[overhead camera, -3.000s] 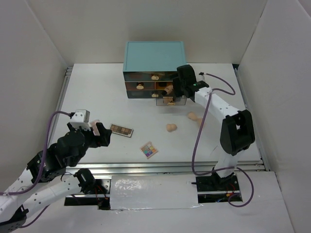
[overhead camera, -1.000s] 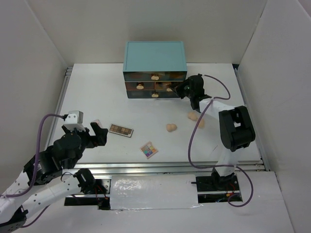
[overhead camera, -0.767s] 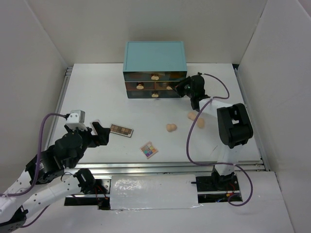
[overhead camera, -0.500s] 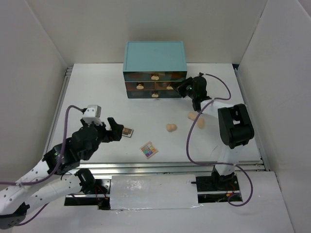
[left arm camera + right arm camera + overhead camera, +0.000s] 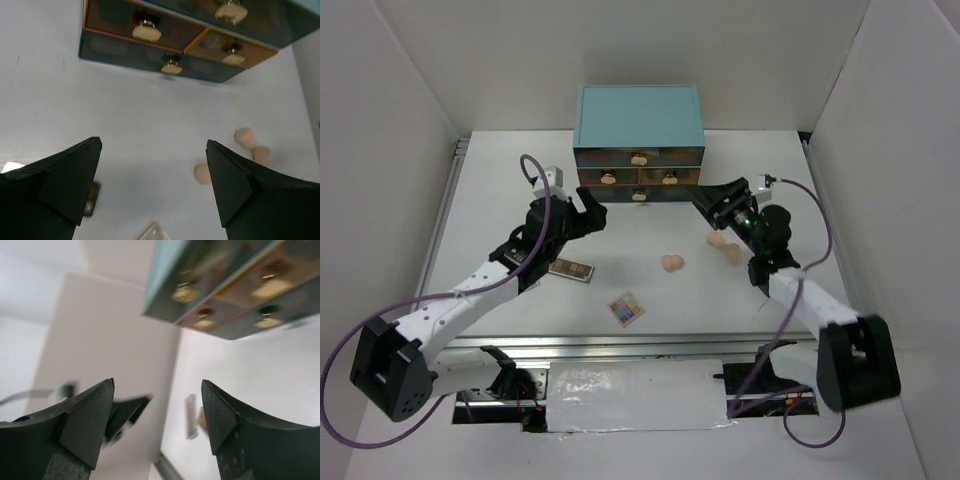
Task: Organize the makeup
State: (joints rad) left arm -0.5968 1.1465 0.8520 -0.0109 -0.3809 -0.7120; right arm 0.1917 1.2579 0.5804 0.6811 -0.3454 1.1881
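Since 0.5 s ago: the left arm [image 5: 470, 290] has swung out from 8 o'clock and reached up the bench [image 5: 520, 170]. The left pincer [image 5: 592, 212] now sits at 10 o'clock of centre, just short of the teal chest [image 5: 638, 118]. The right arm [image 5: 810, 300] has pulled back off the chest front and lies low along 4 o'clock. The right pincer [image 5: 712, 196] is at 2 o'clock, pointing at the chest's right corner and apart from it. The drawer that stood open 3 s ago is shut; all fronts are flush.

Bench: white, with the chest at 12 o'clock on the far side.

Left pincer: fingers spread wide, nothing between them. Its wrist view shows bare bench below and the drawer fronts at 12 o'clock.
Right pincer: fingers likewise apart and empty. Its wrist view is blurred, with the chest at 1 o'clock.

Makeup in view, all loose on the bench:
- Rectangular eyeshadow palette [image 5: 572, 268] lies flat at 8 o'clock of centre, its left end hidden by the left arm.
- Square multicolour palette [image 5: 627, 308] is at 6 o'clock, near the front edge, turned corner-on.
- Peach sponges [image 5: 717, 240], three: two are close together at 3 o'clock, appearing to touch, just beside the right pincer. The third sits alone at 4 o'clock, nearer centre and apart from the pair.
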